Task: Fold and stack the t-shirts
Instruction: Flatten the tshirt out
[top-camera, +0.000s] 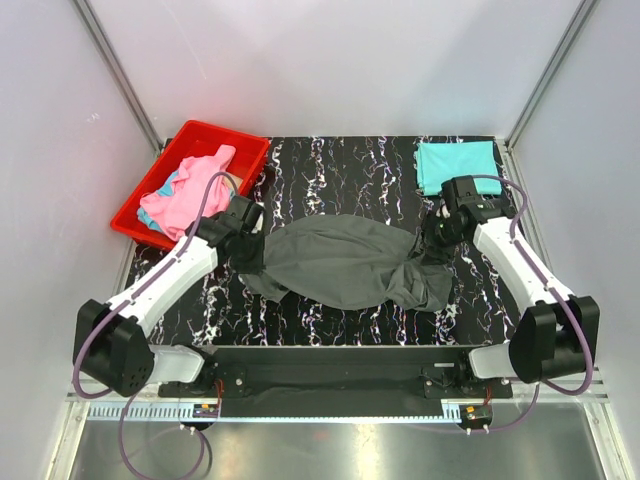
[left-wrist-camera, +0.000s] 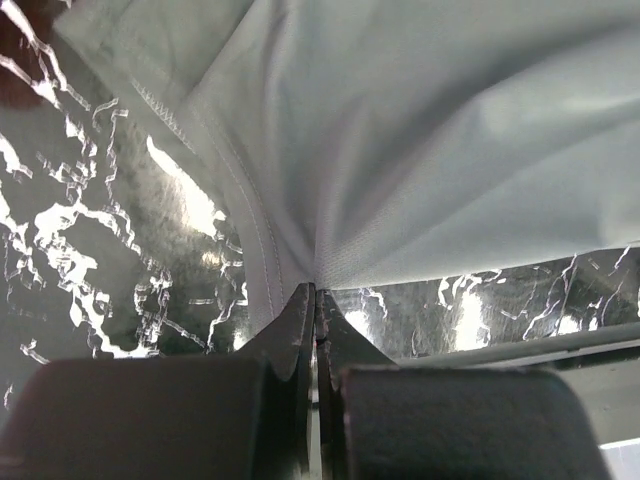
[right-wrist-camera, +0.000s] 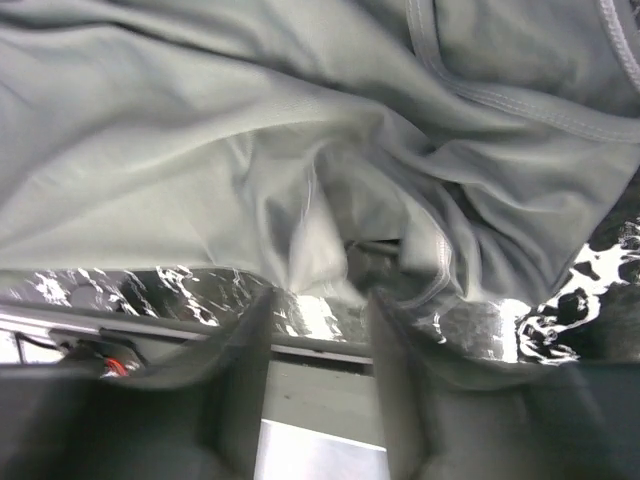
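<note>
Centrally, spread crumpled from left to right across the black marbled table (top-camera: 330, 170), the dark grey t-shirt (top-camera: 340, 262). Left end clamped in the left gripper (top-camera: 248, 232), fingers (left-wrist-camera: 290, 330) pressed flat together on a fold of cloth just beside a stitched hem, bare table showing on either side in the left wrist view. Right end bunched and twisted at the right gripper (top-camera: 432, 243); fingers there standing apart, a heap of grey folds just past the tips, a strip of the table's near edge visible in the gap. Cannot tell from the blurred right wrist view whether either tip touches the cloth. In the far right corner, well apart from the grey one, a teal t-shirt (top-camera: 457, 165) lying folded flat. At the far left corner, a red bin (top-camera: 215, 135) set askew to the table edge, holding a loose pink t-shirt (top-camera: 195, 190) heaped inside.
</note>
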